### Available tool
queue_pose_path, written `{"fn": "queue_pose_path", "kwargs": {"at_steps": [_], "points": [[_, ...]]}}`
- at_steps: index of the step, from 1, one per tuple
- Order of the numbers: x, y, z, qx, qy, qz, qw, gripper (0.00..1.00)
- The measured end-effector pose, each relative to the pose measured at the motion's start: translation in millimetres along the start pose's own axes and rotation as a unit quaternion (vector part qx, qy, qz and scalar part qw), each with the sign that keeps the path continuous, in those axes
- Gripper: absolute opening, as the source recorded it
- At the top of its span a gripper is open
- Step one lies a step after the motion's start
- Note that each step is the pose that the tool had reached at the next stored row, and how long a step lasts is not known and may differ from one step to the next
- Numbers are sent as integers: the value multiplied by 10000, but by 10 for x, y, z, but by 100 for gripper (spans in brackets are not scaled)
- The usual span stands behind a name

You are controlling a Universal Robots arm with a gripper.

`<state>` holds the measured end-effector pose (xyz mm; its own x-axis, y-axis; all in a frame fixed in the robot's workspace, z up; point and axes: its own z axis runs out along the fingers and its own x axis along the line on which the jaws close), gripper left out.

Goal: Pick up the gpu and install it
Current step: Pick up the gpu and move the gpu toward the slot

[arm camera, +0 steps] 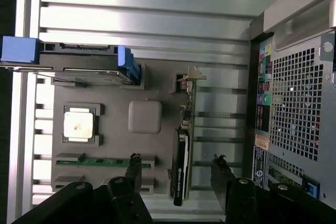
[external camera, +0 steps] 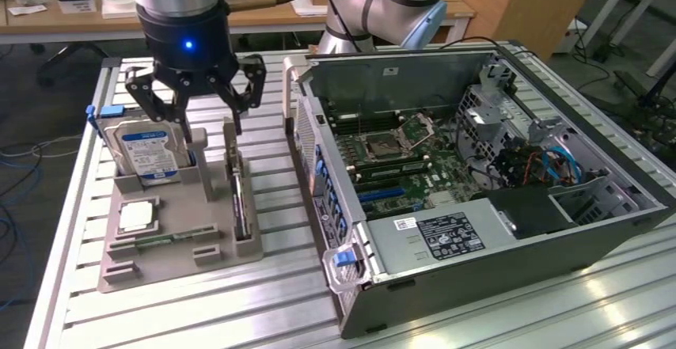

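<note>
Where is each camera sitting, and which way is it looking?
Exterior view: off the arm, up high, looking down on the grey tray and the open computer case; the arm and its open gripper show above the tray.
Wrist view: on the wrist, looking straight down at the tray; the gripper's fingers show.
Both show the gpu standing on edge in the tray, the hard drive and the case.

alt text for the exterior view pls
An open gripper hangs over a grey tray, above the gpu standing on edge near a hard drive. An open computer case sits at the exterior view's right, motherboard exposed.
</note>
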<state>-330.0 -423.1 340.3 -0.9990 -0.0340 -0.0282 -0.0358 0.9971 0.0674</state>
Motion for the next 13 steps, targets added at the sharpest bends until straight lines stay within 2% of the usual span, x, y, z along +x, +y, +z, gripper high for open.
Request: {"fn": "queue_pose_path", "kwargs": {"at_steps": [13], "points": [[2, -7, 81, 0, 0, 0, 10000, 65]]}}
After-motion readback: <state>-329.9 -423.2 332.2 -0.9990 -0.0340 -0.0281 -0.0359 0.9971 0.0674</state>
